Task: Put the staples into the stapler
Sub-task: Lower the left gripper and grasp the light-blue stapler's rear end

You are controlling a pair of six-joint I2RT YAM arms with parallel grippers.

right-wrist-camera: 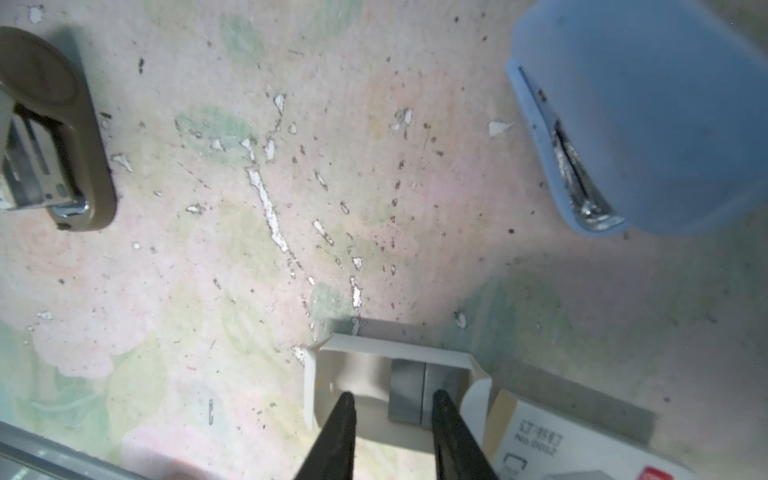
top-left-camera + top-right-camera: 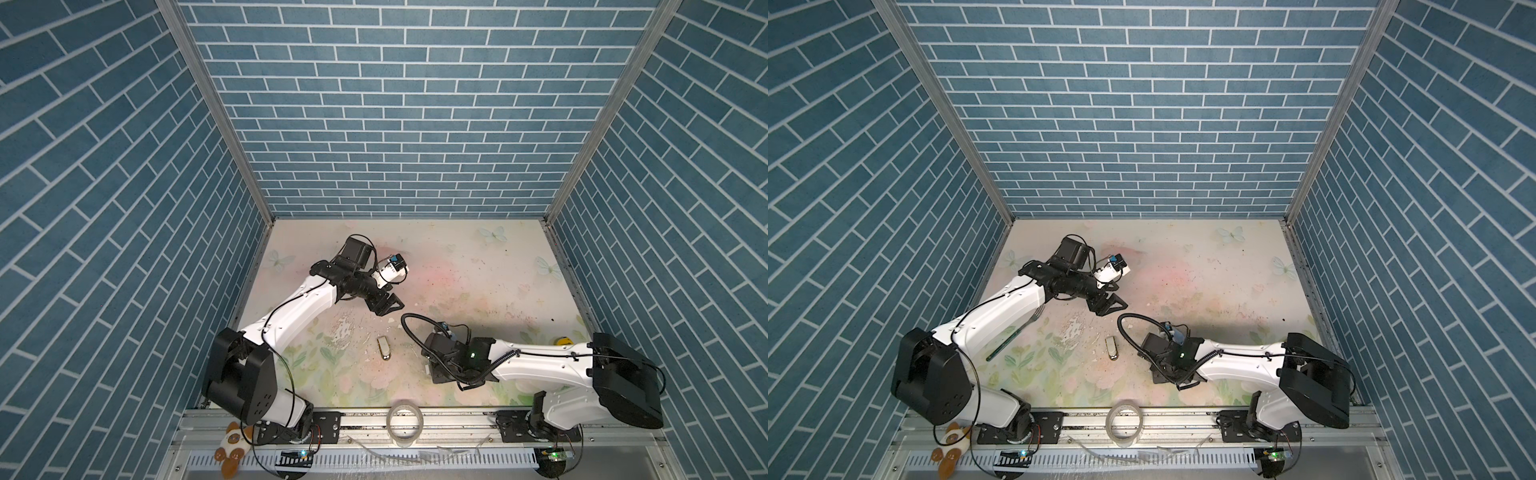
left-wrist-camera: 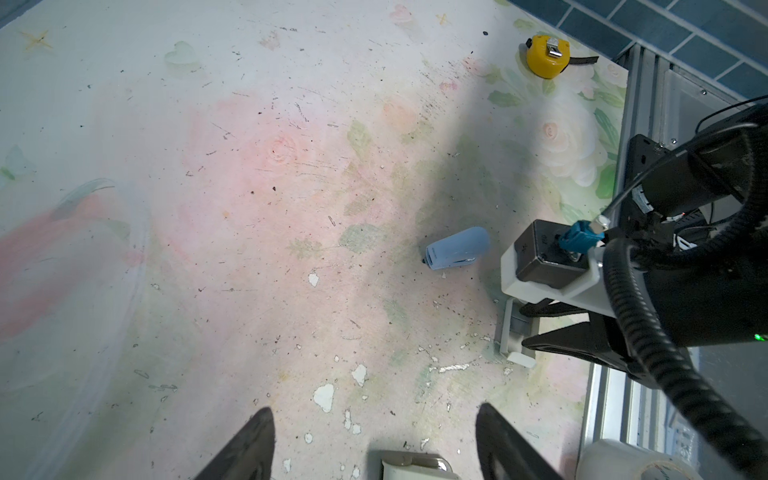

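Staples [image 1: 409,386] show clearly only in right wrist view.

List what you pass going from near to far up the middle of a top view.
Clear tape roll → tan stapler → left gripper → left wrist camera. The right arm sits at about the stapler's depth, so it is left out.

Grey print on the white staple box [image 1: 557,446] reads "订书钉" above "No.0012", somewhat blurred; lettering on its red corner mark cannot be read.
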